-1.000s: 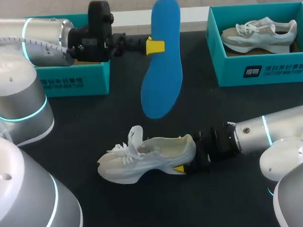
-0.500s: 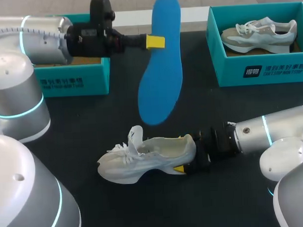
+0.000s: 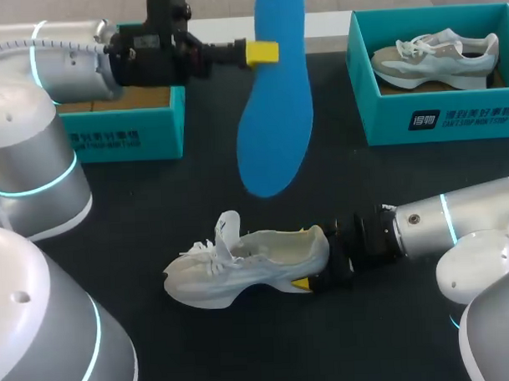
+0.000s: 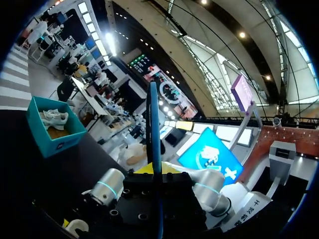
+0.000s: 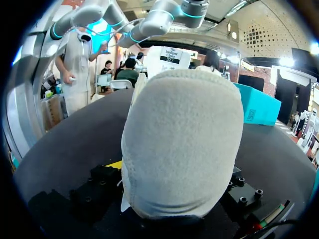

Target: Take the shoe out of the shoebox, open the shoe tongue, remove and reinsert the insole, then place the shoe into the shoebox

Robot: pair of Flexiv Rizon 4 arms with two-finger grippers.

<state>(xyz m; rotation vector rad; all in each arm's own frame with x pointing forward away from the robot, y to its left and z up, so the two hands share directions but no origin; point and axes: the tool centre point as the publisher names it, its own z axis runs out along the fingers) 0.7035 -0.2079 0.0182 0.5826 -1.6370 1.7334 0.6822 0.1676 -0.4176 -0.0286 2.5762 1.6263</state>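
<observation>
Left gripper (image 3: 262,52), on an arm reaching level from the upper left, clamps the blue insole (image 3: 273,115), which hangs upright at upper centre. Right gripper (image 3: 312,282), entering from the lower right, pinches the heel of the white shoe (image 3: 240,262) at lower centre.

The head camera sits high behind the robot and looks down from well back on the whole dark surface (image 3: 154,202). The left wrist camera looks out close along the blue insole (image 4: 154,129), seen edge-on, with a box (image 4: 47,142) small beyond; the head view shares both. The right wrist camera sits right against the heel of the white shoe (image 5: 179,144), which the head view also shows.
</observation>
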